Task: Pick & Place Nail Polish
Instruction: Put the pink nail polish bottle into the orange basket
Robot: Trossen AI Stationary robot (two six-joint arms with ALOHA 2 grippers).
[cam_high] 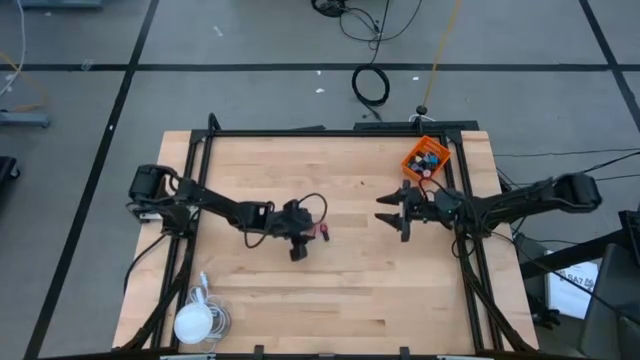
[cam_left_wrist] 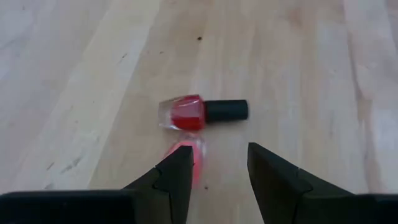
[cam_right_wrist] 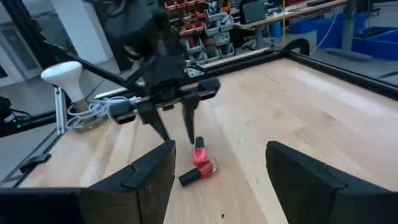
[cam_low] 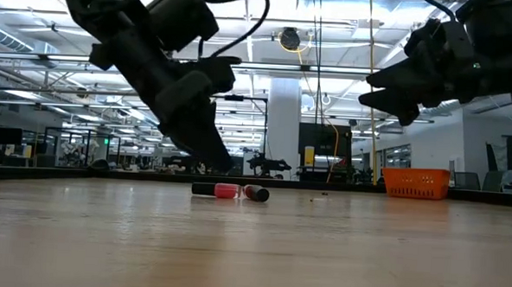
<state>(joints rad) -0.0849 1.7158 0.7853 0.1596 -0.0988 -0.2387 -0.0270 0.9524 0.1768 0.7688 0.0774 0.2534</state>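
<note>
two red nail polish bottles (cam_left_wrist: 193, 113) lie on their sides mid-table, touching, right at the left gripper (cam_left_wrist: 217, 163) fingertips — its jaws apart, gripping nothing. glossy glass bodies, black cylindrical caps, pale grained wood table (cam_high: 350, 290). right gripper (cam_high: 392, 212) hangs open and empty above the table, well apart, near the orange bin (cam_high: 425, 158).

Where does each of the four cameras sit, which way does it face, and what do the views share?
High: overhead, straight down; both arms, orange bin.
Low: table height, level across the table into the room; left gripper near two lying nail polish bottles.
Left wrist: looks past its own open fingers at the bottles.
Right wrist: above the table, faces the left arm past its own open right gripper.
Shared: all four show the bottles.
</note>
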